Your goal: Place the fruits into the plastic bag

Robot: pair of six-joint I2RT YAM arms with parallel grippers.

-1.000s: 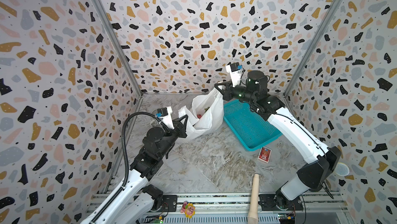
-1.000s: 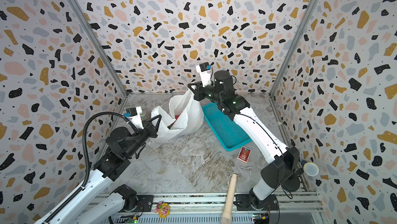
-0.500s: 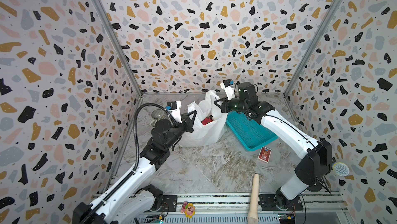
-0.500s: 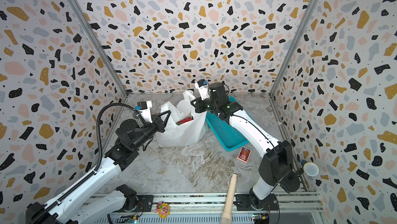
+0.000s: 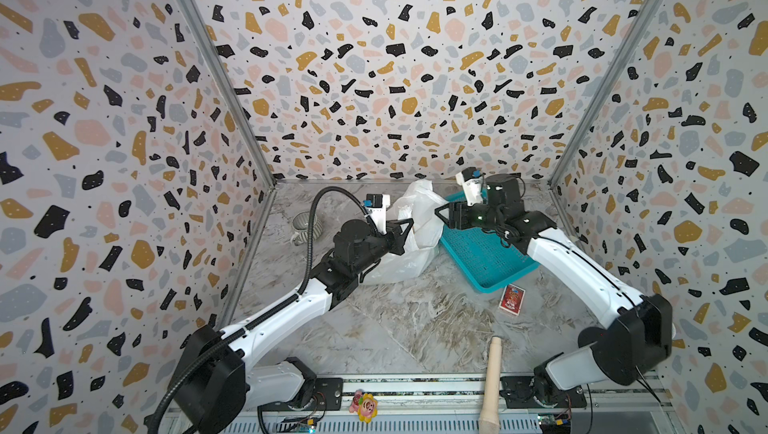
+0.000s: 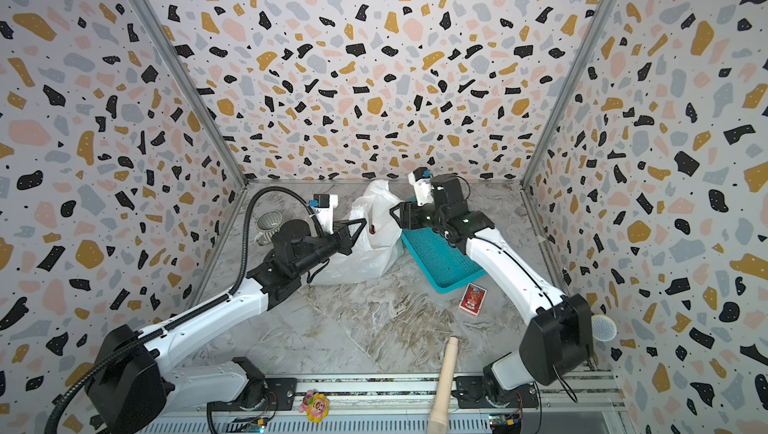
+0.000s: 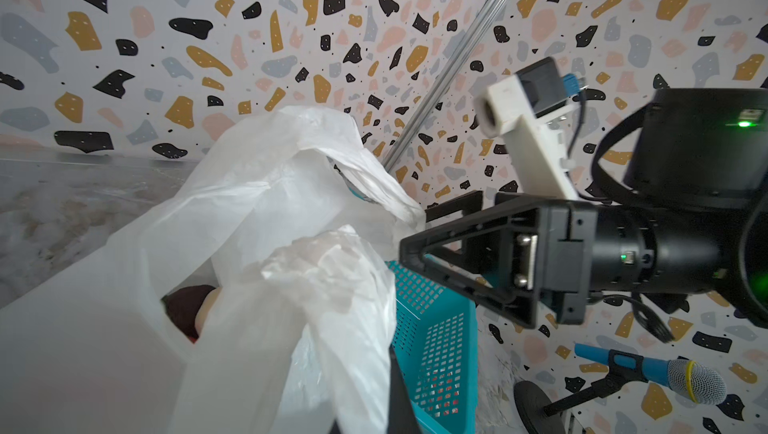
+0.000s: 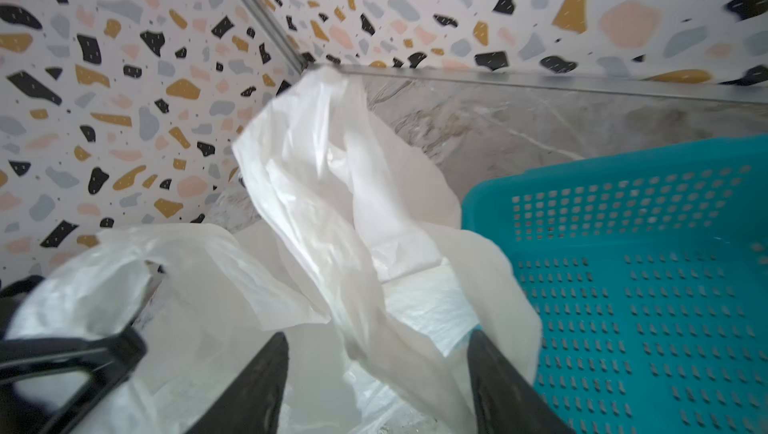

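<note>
Plastic bag (image 5: pixel 411 244) holds dark-red fruit (image 7: pixel 187 307); right hand (image 8: pixel 378 340) apart, left hand (image 5: pixel 407 228) unclear.

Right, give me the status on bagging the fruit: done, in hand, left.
Done: the teal basket looks empty, and a dark red fruit shows inside the plastic bag. In hand: the right gripper stands open around the bag's film; the left gripper is at its other edge, grip unclear. Left: both top views show no loose fruit, so likely just letting go.

Top views overhead-front, wide; wrist views close, both on plastic bag (image 7: pixel 257 186) (image 8: pixel 332 203).
</note>
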